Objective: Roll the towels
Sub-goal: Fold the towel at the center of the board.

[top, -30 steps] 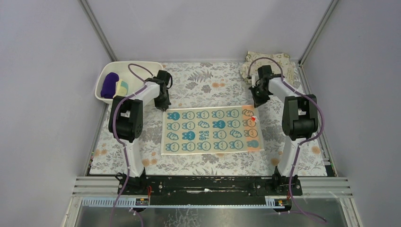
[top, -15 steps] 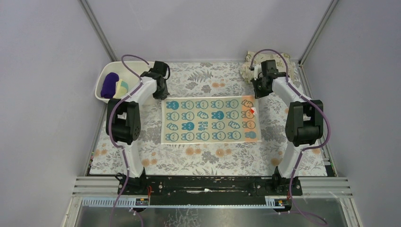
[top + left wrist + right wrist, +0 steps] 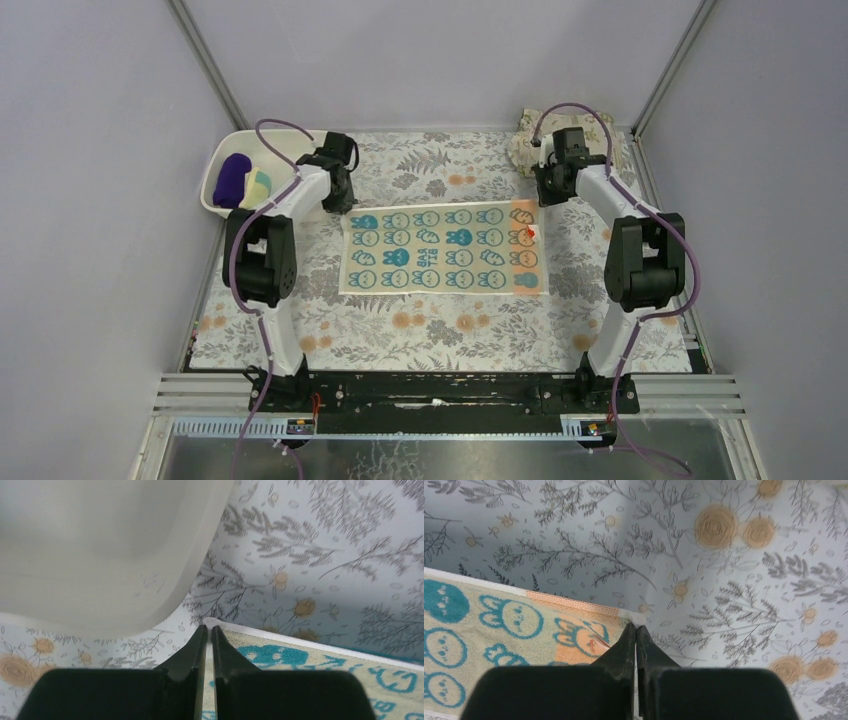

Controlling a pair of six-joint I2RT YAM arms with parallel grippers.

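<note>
A pale yellow towel (image 3: 440, 250) printed with teal bunny marks is spread out, its far edge held up by both grippers, over the middle of the table (image 3: 440, 330), which is covered with a grey and orange floral print. Its long sides run left to right. An orange band crosses the towel's right end, and a small red tag (image 3: 534, 231) sits there.

The left gripper (image 3: 343, 205) is at the towel's far left corner. In the left wrist view, the left gripper (image 3: 209, 627) has its jaws drawn almost together, clamped on the white-edged corner of the towel (image 3: 300, 660). The right gripper (image 3: 545, 198) is at the far right corner. In the right wrist view, the right gripper (image 3: 636, 626) has its jaws pressed together on the tip of the towel (image 3: 499, 635), just past the orange band.

A white bin (image 3: 215, 170) stands at the table's far left, just beside the left gripper; its rounded corner (image 3: 100, 555) fills the upper left of the left wrist view. Inside lie a purple towel (image 3: 232, 178) and, touching it on the right, a light towel (image 3: 259, 185) in yellow and teal. Both look bundled, though whether they are rolled cannot be told.

A beige cloth (image 3: 600, 122) lies crumpled at the far right corner, behind the right arm.
</note>
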